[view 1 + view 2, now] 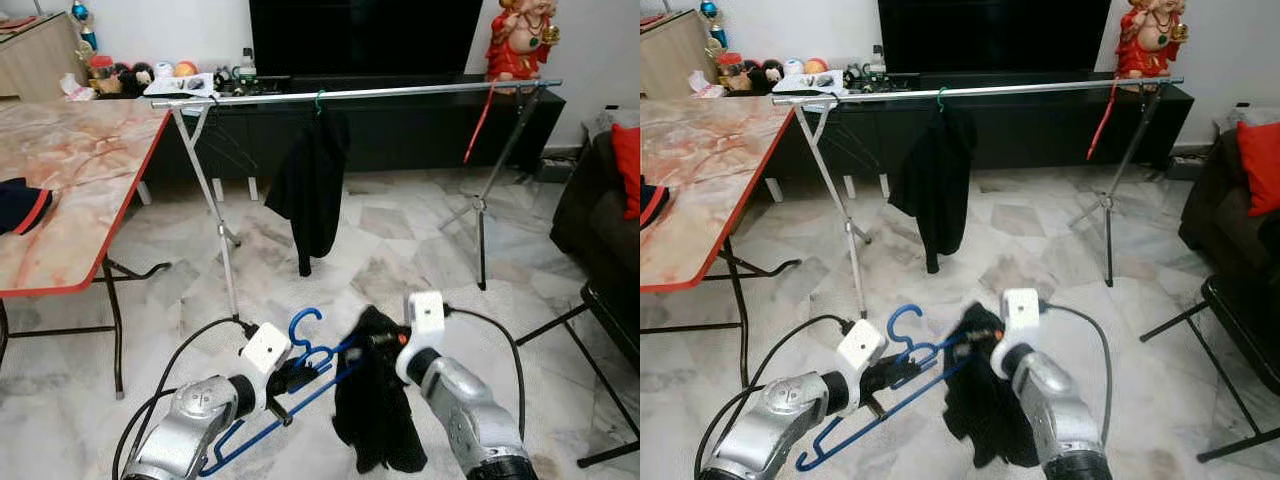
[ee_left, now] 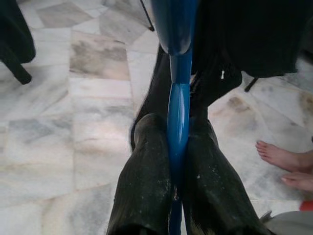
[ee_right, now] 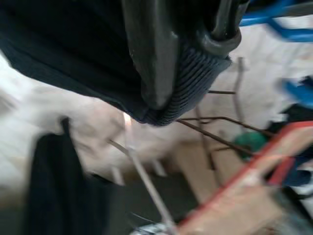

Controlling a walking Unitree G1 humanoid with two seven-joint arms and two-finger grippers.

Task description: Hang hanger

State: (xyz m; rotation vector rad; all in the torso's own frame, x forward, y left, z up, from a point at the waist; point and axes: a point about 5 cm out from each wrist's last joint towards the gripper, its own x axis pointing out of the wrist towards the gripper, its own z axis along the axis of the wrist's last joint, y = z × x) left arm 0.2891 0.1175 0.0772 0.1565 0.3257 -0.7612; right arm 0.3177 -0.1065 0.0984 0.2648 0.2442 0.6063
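The rail [image 1: 360, 93] of the drying rack serves as the reference; it runs across the room in front of a dark TV cabinet [image 1: 420, 125].

Left of the rail stands a marble-patterned table [image 1: 75, 190] with a red edge. A dark cloth [image 1: 20, 205] lies on its near left part.

On the rail, near its middle, a black garment [image 1: 310, 185] hangs from a green hook [image 1: 319, 101]. Toward the rail's right end a red hanger [image 1: 480, 125] hangs at a slant, and a red figurine [image 1: 520, 38] stands on the cabinet behind that end.

Well below the rail, close to the camera:

- Left gripper [image 1: 300, 372] — its two black fingers [image 2: 146, 181] are clamped on a bar of the blue hanger [image 1: 300, 385]. The hanger is off the rail, held low above the marble floor [image 1: 400, 240], with its hook pointing up toward the rail.
- Dark shirt [image 1: 375, 410] — it hangs from the right end of the blue hanger, below the middle of the rail.
- Right gripper [image 1: 385, 340] — its fingers [image 3: 151, 54] are pinched on the ribbed edge of the shirt, just beside the hanger bar.

In the left wrist view, a person's bare feet [image 2: 283, 164] stand on the floor beyond the hanger.

Right of the rail sits a dark sofa [image 1: 600, 215] with a red cushion [image 1: 628, 165].
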